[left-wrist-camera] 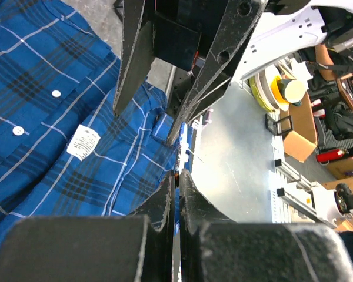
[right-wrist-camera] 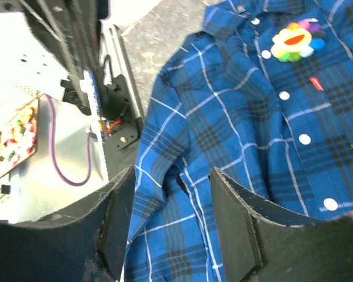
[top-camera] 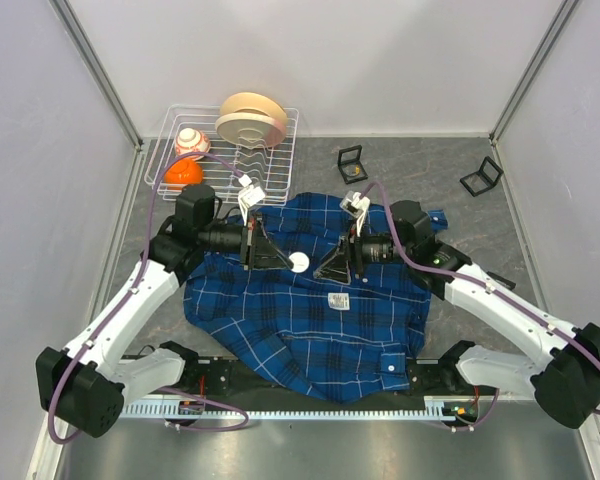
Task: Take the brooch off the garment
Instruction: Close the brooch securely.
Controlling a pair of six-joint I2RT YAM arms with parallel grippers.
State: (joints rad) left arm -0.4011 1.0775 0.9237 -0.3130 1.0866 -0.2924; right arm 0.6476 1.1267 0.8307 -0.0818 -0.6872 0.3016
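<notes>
While the left end effector (left-wrist-camera: 177, 173) is closed, seemingly holding a small round white thing above the garment (top-camera: 310, 310) on the worktop (top-camera: 400, 165), the right end effector (right-wrist-camera: 172, 176) hangs wide open, empty; it looks like the approach step: the brooch (right-wrist-camera: 297, 41), pinned at its 1 o'clock, calls for reaching there and gripping

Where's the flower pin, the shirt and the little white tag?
flower pin (right-wrist-camera: 294, 41): right wrist view, on its orange middle
shirt (top-camera: 280, 330): top view, on its lower front
white tag (left-wrist-camera: 83, 142): left wrist view, on its middle

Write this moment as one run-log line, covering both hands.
left hand: shut on small round white thing | right hand: open, empty | brooch: on garment
</notes>
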